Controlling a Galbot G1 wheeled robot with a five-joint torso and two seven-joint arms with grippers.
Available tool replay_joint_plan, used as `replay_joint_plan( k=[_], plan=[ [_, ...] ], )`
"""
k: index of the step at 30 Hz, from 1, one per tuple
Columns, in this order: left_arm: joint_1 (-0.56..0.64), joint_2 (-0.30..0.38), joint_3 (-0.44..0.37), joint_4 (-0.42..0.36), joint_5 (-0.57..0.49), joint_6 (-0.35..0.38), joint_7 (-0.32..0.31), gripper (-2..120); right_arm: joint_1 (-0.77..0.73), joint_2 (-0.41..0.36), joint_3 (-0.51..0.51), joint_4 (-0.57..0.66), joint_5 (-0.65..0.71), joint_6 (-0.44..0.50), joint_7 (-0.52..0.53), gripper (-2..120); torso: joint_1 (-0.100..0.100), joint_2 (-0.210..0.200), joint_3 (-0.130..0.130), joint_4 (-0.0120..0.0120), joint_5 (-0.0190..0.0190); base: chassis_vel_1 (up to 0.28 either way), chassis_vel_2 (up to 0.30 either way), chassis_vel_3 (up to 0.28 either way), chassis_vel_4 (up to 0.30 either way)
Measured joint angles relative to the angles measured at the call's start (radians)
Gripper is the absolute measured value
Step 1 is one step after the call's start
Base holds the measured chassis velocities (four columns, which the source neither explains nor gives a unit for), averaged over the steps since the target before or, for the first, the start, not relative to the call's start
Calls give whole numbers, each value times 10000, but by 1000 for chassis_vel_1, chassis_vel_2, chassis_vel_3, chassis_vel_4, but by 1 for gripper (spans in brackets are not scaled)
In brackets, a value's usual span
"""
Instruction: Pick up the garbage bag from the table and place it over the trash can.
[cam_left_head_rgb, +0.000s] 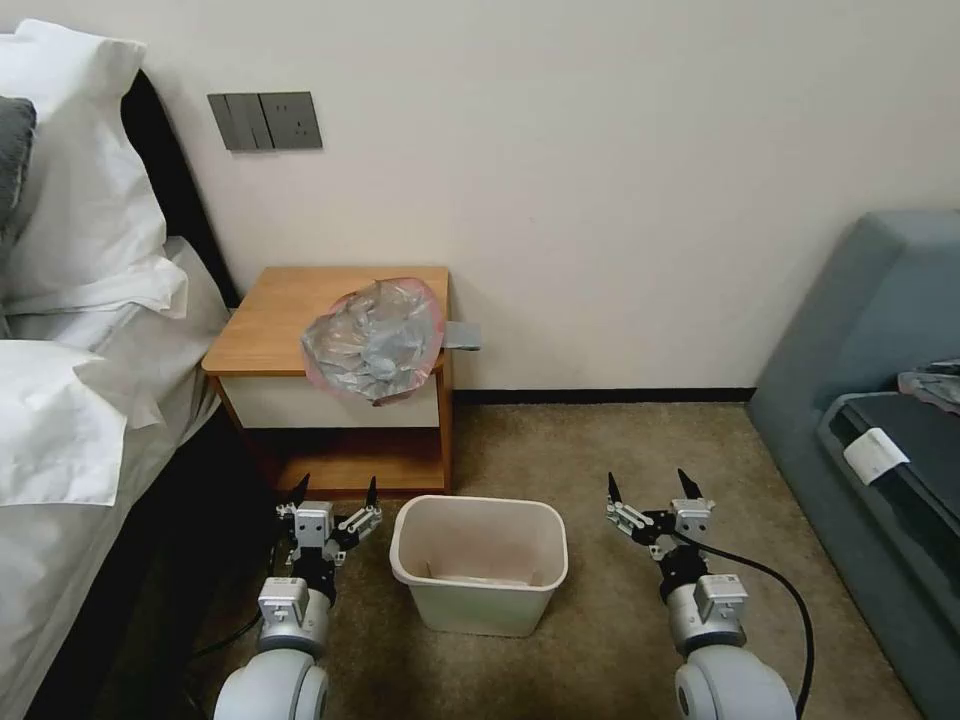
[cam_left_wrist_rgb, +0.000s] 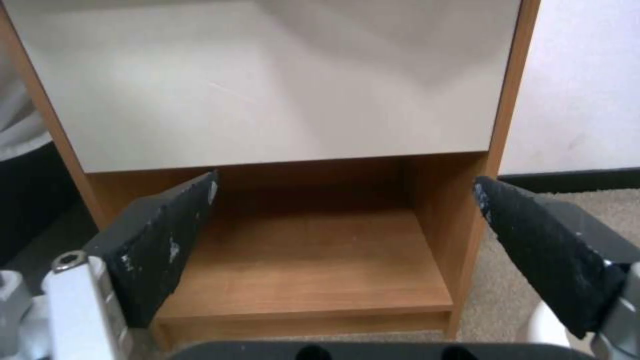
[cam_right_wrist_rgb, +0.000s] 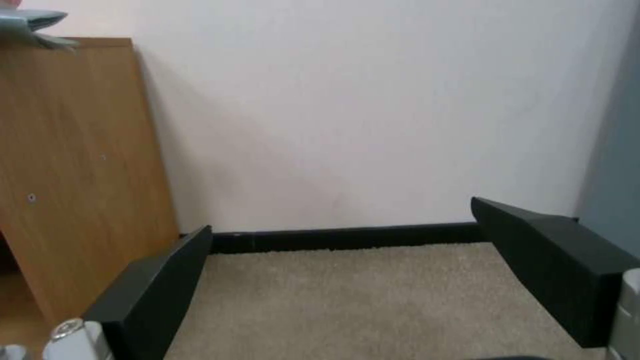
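Crinkly grey plastic garbage bag (cam_left_head_rgb: 373, 340) sits on the orange-brown wooden table (cam_left_head_rgb: 270, 320). Our left gripper (cam_left_head_rgb: 333, 492) and right gripper (cam_left_head_rgb: 650, 488) wait wide apart, empty, beside the cream plastic trash can (cam_left_head_rgb: 478, 565). We should reach up slowly and pinch its pink edge.

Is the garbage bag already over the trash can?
No, the garbage bag lies crumpled on the nightstand, and the trash can stands unlined.
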Motion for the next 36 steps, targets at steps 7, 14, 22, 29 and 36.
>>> replay_joint_plan(
  k=[7, 14, 22, 29, 36],
  plan=[
    [0, 0, 0, 0, 0, 0, 0, 100, 0, 0, -1, 0, 0, 0, 0, 100, 0, 0, 0, 0, 0, 0, 0, 0, 0],
    [0, 1, 0, 0, 0, 0, 0, 100, 0, 0, 0, 0, 0, 0, 0, 100, 0, 0, 0, 0, 0, 0, 0, 0, 0],
    [1, 41, 6, -14, -79, -5, -14, 100, -62, -5, -2, 64, 1, -1, 9, 100, 0, 0, 0, 1, 1, 0, 0, 0, 0],
    [66, 843, 257, -417, -1522, -348, -407, 97, -1760, -168, -69, 1774, 236, -56, 482, 100, 0, 0, 0, -2, -2, 0, 0, 0, 0],
    [92, 1578, 507, -709, -2844, -484, -646, 99, -2115, -244, -239, 2244, 388, 124, 665, 100, 0, 2, -1, 3, -2, 0, 0, 0, 0]
  ],
)
